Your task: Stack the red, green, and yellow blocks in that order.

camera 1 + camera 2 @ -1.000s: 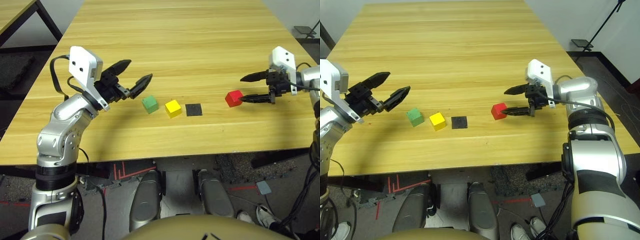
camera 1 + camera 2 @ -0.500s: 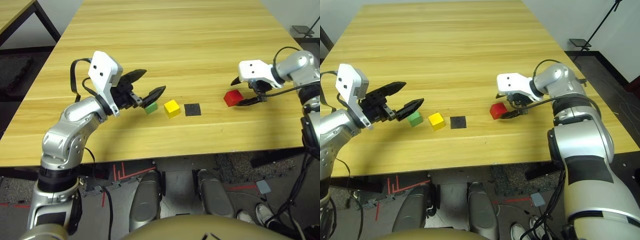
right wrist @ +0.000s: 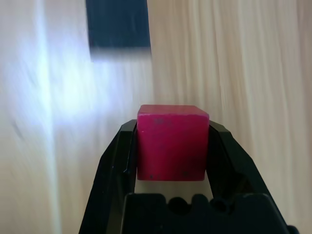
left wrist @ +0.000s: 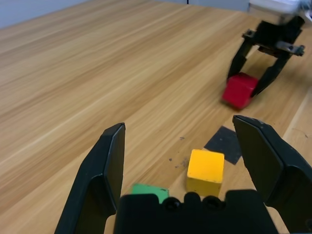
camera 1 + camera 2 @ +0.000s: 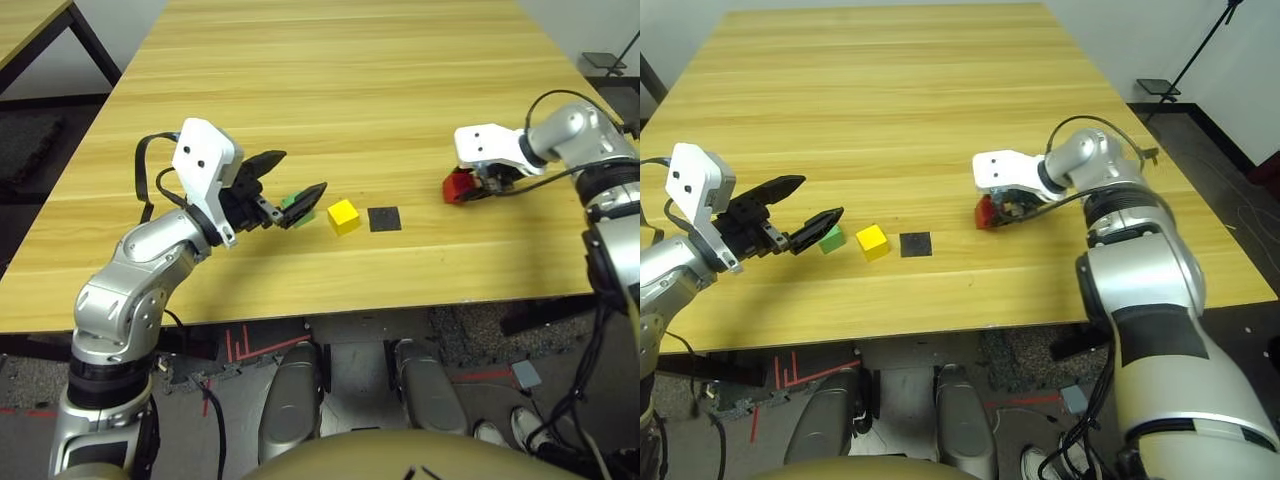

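Observation:
The red block (image 3: 171, 142) sits between the black fingers of my right gripper (image 5: 470, 187), which is shut on it at the table's right side. It looks slightly tilted at the table surface in the left wrist view (image 4: 239, 90). The green block (image 5: 833, 237) lies left of centre, partly hidden by the lower finger of my left gripper (image 5: 304, 170). That gripper hangs open just above and left of it. The yellow block (image 5: 343, 214) rests on the wood right beside the green one.
A flat black square patch (image 5: 384, 218) lies on the wooden table (image 5: 330, 80), between the yellow and red blocks. All the blocks sit near the table's front edge (image 5: 330, 300). A second table corner (image 5: 30, 25) shows at far left.
My right gripper turned over the red block and shut on it, shifting it slightly left. My left arm swung right, bringing its open gripper to the green block.

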You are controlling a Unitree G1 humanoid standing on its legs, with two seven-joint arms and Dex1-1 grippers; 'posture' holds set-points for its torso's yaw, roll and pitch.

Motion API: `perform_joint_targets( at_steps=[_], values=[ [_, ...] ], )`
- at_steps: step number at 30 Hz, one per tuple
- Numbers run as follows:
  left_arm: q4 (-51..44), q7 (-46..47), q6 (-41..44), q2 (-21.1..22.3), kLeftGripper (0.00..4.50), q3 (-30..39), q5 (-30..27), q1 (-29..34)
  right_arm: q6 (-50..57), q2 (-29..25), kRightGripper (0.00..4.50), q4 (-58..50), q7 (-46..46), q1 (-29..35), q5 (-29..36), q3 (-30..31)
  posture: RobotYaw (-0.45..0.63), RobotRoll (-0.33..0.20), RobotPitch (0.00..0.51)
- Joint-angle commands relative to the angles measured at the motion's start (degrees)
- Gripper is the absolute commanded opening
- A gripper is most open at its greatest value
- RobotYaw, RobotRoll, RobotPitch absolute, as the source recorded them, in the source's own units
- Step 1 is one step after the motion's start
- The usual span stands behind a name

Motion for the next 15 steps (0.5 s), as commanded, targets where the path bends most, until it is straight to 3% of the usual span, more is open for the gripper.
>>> perform_joint_targets(
  at_steps=[1, 8, 15],
  values=[
    [0.91, 0.06, 1.46, 0.17, 4.5, -1.79, 0.17, -1.07, 10.69, 1.87, 2.05, -10.18, 3.97, -0.44, 1.49, 0.83, 0.46, -0.227, 0.082],
    [3.52, 1.03, 0.03, -2.03, 4.5, -4.53, 2.85, -1.59, 34.66, 4.38, 2.05, -39.64, 4.35, 8.5, -1.16, 7.86, 0.49, -0.262, 0.089],
    [2.89, 3.46, 0.03, -3.63, 4.5, -5.0, 4.78, -0.92, 41.28, 3.48, 2.05, -47.15, 3.34, 10.57, -2.9, 14.01, 0.53, -0.275, 0.106]
  ],
)
